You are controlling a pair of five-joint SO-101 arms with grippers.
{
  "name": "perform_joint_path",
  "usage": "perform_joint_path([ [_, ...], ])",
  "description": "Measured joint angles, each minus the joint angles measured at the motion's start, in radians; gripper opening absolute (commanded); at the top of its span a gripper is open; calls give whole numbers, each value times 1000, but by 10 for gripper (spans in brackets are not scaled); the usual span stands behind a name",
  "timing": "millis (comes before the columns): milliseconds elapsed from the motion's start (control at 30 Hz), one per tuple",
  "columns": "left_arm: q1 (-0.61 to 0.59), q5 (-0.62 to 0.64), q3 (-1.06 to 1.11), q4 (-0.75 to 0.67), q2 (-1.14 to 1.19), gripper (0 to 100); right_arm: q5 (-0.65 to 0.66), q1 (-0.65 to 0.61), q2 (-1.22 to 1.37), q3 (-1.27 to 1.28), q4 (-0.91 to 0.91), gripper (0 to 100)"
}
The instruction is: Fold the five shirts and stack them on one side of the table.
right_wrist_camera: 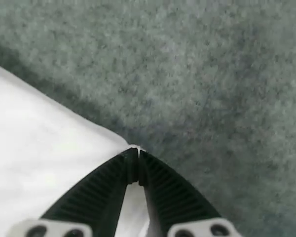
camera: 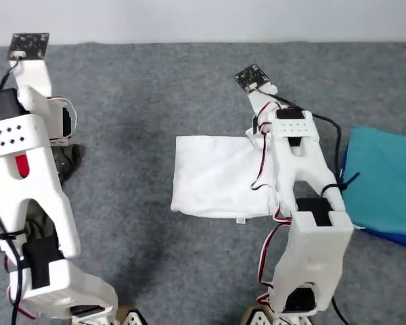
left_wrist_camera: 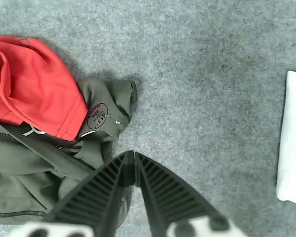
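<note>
The grey table (camera: pixel 142 88) gives open passage across the upper band of the high view and in the wide strip left of centre, between the olive shirt (camera: pixel 68 161) at the left edge and the white shirt (camera: pixel 213 179) in the middle. The left arm (camera: pixel 27 183) hangs over the olive shirt and red shirt (left_wrist_camera: pixel 34 89), and the right arm (camera: pixel 304 196) blocks the narrow gap between the white shirt and the teal shirt (camera: pixel 382 179) at the right edge.

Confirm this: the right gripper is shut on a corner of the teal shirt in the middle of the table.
Not teal: the right gripper is shut on a corner of the white shirt, as the right wrist view shows.
</note>
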Motion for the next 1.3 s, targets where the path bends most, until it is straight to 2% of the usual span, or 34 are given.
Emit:
perform_joint_path([
  [100,0,0,0,0,0,5,-12,-8,0,-95,115,11],
  [200,0,0,0,0,0,5,-81,-31,0,-189,258,22],
  [367,-2,-32,0,0,0,5,-242,-61,0,-328,520,211],
  [467,-2,-48,0,0,0,5,-397,-69,0,-358,643,292],
  [600,-2,-51,0,0,0,5,-595,-66,0,-358,703,299],
  [833,-2,-51,0,0,0,5,-689,-68,155,-358,706,299],
  [933,-2,-51,0,0,0,5,-726,-74,242,-358,694,298],
  [1000,-2,-51,0,0,0,5,-736,-68,279,-362,689,263],
  [1167,-2,-51,0,0,0,5,-718,-75,325,-425,698,0],
  [1233,-2,-51,0,0,0,5,-681,-75,327,-439,698,33],
  [1300,-2,-51,0,0,0,5,-635,-74,327,-451,712,6],
])
